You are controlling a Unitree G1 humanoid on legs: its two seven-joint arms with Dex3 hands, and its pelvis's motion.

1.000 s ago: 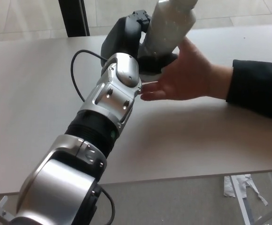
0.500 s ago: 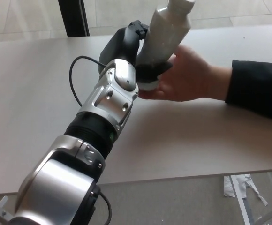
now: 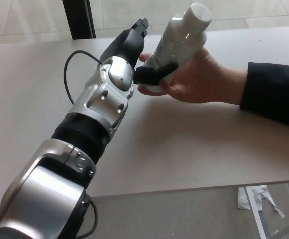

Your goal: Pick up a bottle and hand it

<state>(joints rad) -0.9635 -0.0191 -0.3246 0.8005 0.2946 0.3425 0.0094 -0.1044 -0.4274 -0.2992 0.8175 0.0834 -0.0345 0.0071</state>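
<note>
A silver-white bottle (image 3: 180,41) with a white cap is tilted above the pale table (image 3: 209,139). A person's hand (image 3: 202,79) in a dark sleeve reaches in from the right and is wrapped around the bottle's lower half. My left hand (image 3: 134,52) sits just left of the bottle. Its upper fingers (image 3: 139,27) stand apart from the bottle with a gap showing between. Its black thumb (image 3: 155,73) still lies across the bottle's base, over the person's fingers. My right hand does not show.
A black cable (image 3: 72,62) loops off my left wrist over the table. A dark post (image 3: 78,19) stands beyond the table's far edge. Scraps of white paper (image 3: 254,196) lie on the floor below the front edge.
My left arm has shifted left and its fingers have spread off the bottle. The person's hand has closed around the bottle, which now leans more to the right.
</note>
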